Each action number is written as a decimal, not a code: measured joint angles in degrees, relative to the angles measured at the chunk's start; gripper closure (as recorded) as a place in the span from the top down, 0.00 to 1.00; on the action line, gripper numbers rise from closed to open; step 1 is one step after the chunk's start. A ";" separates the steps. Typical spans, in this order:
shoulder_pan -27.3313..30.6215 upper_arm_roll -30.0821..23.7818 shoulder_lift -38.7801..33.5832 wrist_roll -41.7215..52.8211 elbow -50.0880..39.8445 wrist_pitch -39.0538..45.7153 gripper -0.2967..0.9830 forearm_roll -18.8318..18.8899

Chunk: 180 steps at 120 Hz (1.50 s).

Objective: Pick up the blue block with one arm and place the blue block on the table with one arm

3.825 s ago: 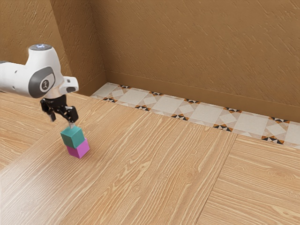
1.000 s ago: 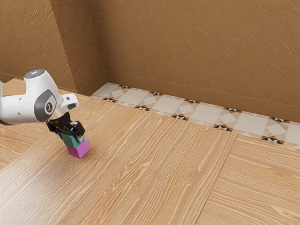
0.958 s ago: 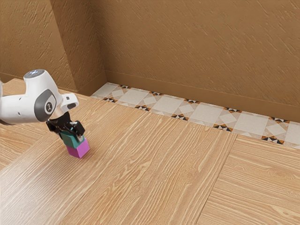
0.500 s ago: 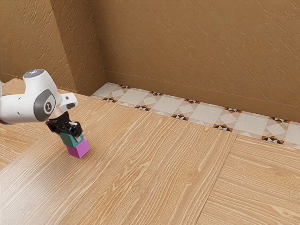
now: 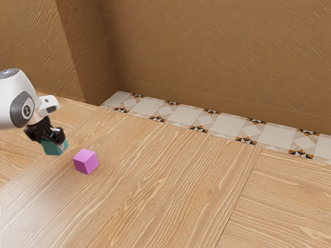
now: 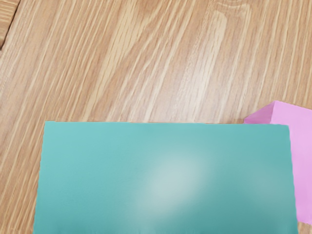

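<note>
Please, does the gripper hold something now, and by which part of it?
Yes. The gripper holds the teal block by two opposite sides, around its upper part; the block's lower part sticks out below the grip.

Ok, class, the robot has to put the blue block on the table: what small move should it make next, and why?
Probably ease the blue-green block straight down until it meets the table, before letting go. The gripper holds it off to one side of the pink block, over wood, and I cannot tell whether its underside touches yet.
</note>
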 joint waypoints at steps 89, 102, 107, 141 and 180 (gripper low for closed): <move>4.73 0.89 9.90 3.35 3.09 -1.39 0.50 -4.31; 4.80 0.89 10.10 3.85 3.10 -1.40 0.55 -5.39; 4.79 0.88 10.11 4.15 3.06 -1.44 0.58 -6.06; 3.09 1.03 4.80 5.72 3.03 -1.78 0.72 -7.24; -1.43 -3.57 -12.16 5.18 16.45 -18.58 0.76 -0.51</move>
